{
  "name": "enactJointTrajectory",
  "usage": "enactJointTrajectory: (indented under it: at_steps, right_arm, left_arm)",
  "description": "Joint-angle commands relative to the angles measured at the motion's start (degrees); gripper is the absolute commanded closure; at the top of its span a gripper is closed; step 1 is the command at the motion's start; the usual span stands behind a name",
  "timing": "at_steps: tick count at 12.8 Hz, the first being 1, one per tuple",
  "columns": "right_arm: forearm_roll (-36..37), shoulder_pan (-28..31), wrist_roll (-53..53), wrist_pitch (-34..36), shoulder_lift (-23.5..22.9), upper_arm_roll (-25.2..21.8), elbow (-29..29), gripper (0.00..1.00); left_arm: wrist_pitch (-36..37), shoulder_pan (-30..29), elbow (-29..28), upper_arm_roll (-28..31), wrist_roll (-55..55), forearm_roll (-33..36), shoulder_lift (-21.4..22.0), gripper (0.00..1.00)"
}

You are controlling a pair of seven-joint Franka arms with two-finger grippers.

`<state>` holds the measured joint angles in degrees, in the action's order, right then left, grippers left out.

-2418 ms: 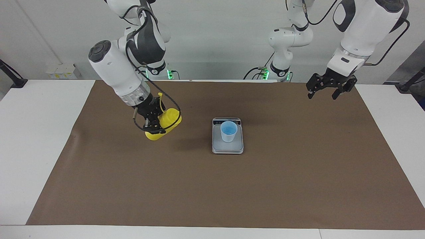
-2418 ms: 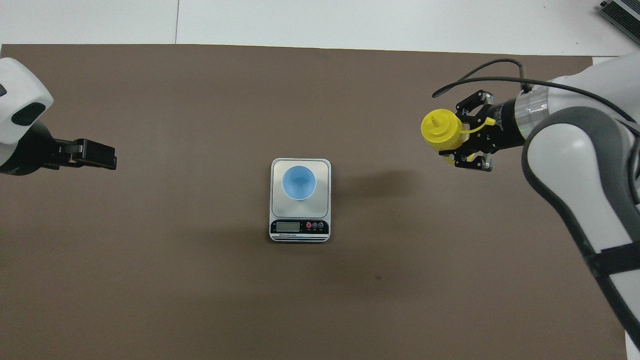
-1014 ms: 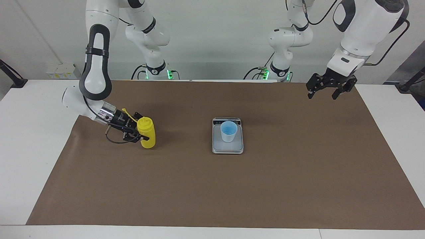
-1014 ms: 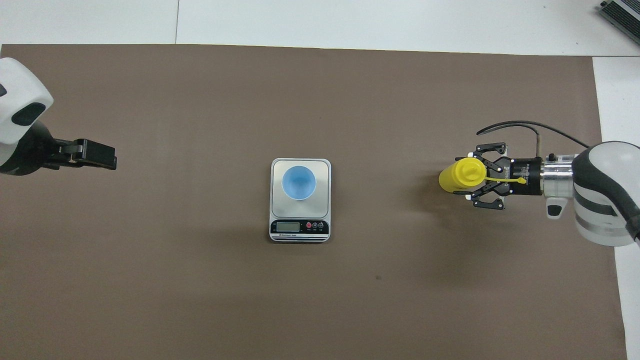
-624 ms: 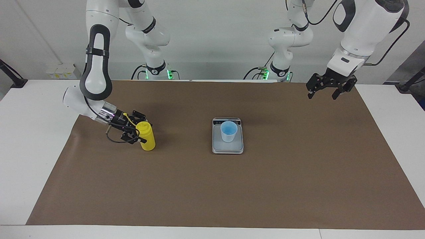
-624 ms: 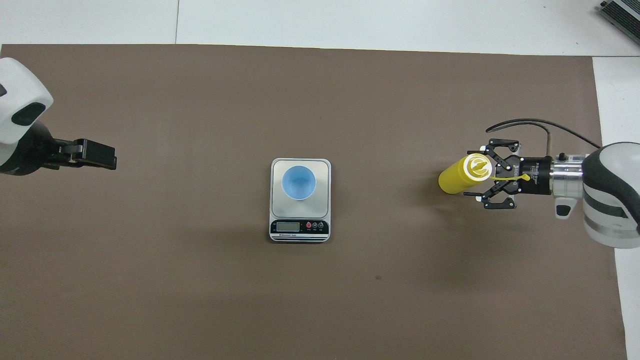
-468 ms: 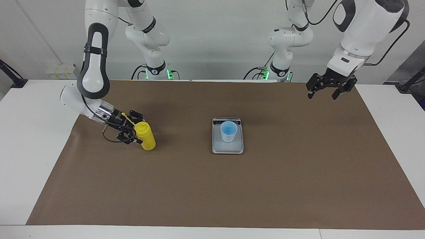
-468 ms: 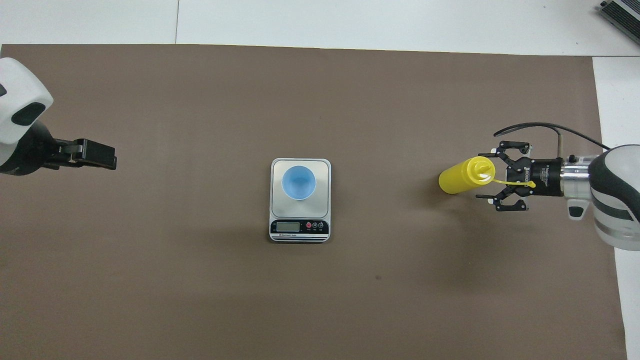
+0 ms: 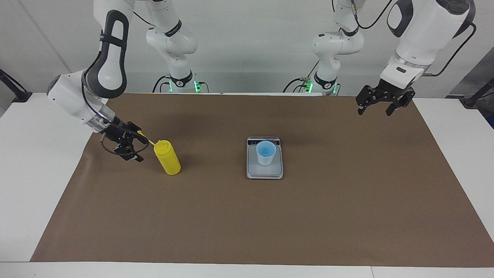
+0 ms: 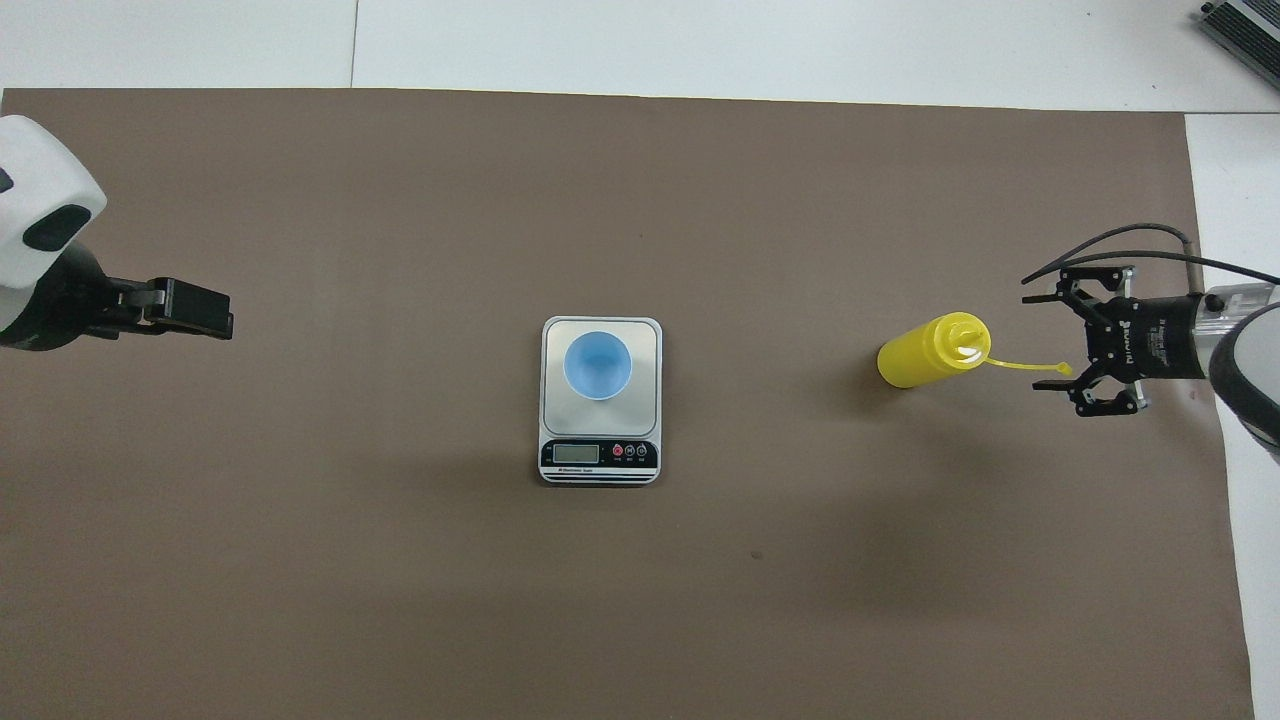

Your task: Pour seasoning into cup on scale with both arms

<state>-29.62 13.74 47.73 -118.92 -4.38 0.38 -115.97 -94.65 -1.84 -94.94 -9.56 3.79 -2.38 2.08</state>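
Seasoning upright on desk, released; right pincer beside it, fingers apart. Cup on scale, contents indiscernible. Left pincer waits aloft, spread, partly cropped overhead.

Brown paper sheet covers most of frame, lying flat on white table. Grey device corner at upper right of overhead view.
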Motion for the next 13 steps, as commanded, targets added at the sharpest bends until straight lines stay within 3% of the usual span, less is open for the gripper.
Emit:
enactJointTrajectory:
  at_steps: [1, 3, 5, 9, 13]
  right_arm:
    - [10.33, -0.64, -0.35, 0.17, 6.03, 0.94, -0.57, 0.00]
    - [15.45, -0.91, -0.35, 0.79, 9.12, 1.29, -0.39, 0.00]
    - [15.82, -2.31, -3.41, 2.63, 10.18, 1.29, -0.39, 0.00]
    - [23.10, -9.50, -11.68, 5.54, 11.41, 1.29, -0.31, 0.00]
    - [26.53, -12.59, -19.13, 14.39, 9.05, 1.29, 7.58, 0.00]
  left_arm:
    - [0.52, -0.62, -1.21, -0.02, -0.45, -0.96, 1.44, 0.00]
    - [0.52, -0.62, -1.21, -0.02, -0.45, -0.96, 1.44, 0.00]
    - [0.52, -0.62, -1.22, -0.02, -0.45, -0.96, 1.35, 0.00]
    - [0.52, -0.62, -1.21, -0.02, -0.45, -0.96, 1.35, 0.00]
    - [0.52, -0.62, -1.22, -0.02, -0.45, -0.96, 1.35, 0.00]
